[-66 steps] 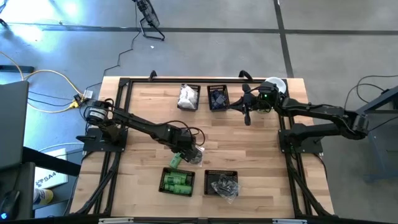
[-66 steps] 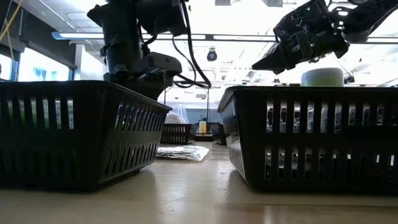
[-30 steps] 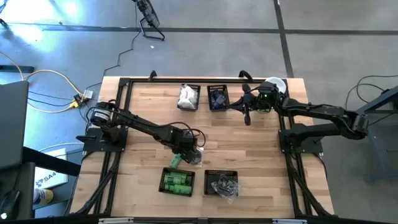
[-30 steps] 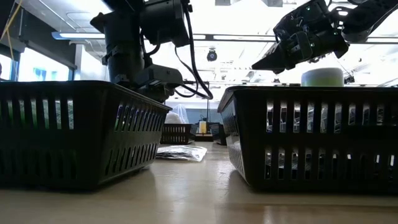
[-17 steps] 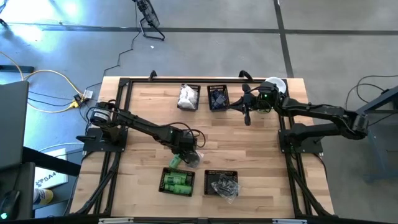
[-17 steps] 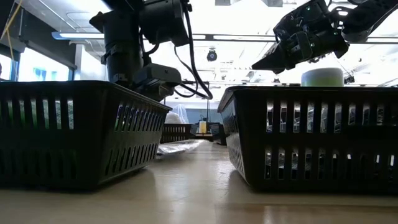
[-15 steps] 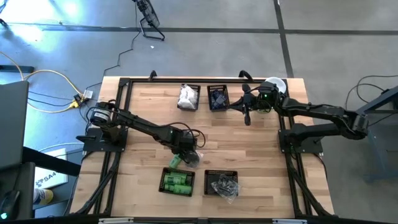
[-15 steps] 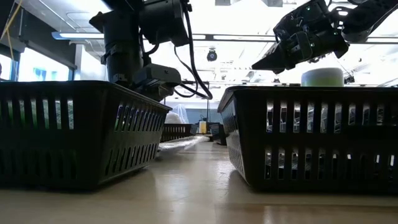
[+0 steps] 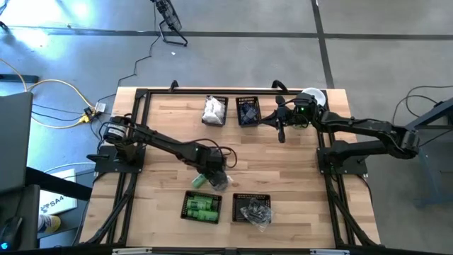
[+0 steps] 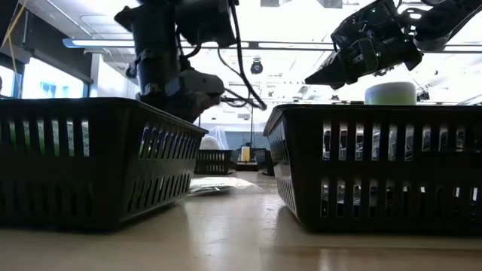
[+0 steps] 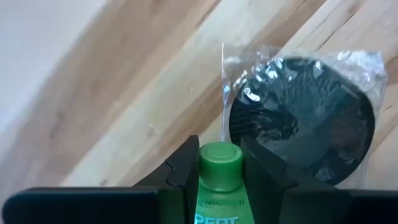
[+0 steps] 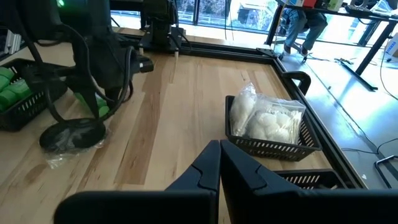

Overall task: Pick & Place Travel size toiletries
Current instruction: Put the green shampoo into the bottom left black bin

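The left gripper [image 11: 221, 180] pinched a green bottle [image 11: 219, 186] between its fingers, bottle axis pointing forward along them. It was just behind the basket of green bottles [image 9: 201, 207]. A wrapped dark disc [image 11: 303, 120] lay just beyond on the table [image 9: 166, 127]. Far right, the right gripper [image 9: 281, 131] waited, pressed together, near the back baskets [image 9: 248, 110].
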Tool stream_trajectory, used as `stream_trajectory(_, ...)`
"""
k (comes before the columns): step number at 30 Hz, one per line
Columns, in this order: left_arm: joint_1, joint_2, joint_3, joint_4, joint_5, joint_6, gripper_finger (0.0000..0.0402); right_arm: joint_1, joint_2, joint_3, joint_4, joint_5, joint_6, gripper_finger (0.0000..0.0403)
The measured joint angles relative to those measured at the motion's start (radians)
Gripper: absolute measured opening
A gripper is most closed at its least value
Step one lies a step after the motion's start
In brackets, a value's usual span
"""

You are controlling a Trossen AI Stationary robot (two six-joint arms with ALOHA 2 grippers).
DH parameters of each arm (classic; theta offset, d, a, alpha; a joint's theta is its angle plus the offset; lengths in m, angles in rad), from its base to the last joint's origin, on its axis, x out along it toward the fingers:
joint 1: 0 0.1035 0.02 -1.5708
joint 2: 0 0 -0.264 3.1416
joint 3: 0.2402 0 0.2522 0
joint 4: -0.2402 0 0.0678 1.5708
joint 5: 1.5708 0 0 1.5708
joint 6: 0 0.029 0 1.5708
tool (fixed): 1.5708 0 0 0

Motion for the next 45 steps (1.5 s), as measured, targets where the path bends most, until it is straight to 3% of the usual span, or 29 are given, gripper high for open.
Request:
stream_trajectory(11,0.0,0.0,0.141,-0.166,-0.128,0.098,0.0093,0.0,0.0,-0.001,0.0,0.0,0.0,0.0003)
stream_trajectory(17,0.001,0.0,0.225,-0.208,-0.138,0.167,0.0091,0.0,0.0,-0.001,-0.001,0.0,0.0,0.0003)
stream_trajectory(21,0.0,-0.001,0.276,-0.224,-0.113,0.214,0.0091,0.0,0.0,-0.001,-0.001,0.0,0.0,0.0003)
stream_trajectory(29,-0.02,-0.002,0.302,-0.214,0.068,0.245,0.0098,0.0,0.0,-0.001,-0.001,0.0,0.0,0.0003)
stream_trajectory(45,-0.209,0.006,0.302,-0.054,0.086,0.219,0.0097,0.0,0.0,-0.001,-0.001,-0.003,0.005,0.0003)
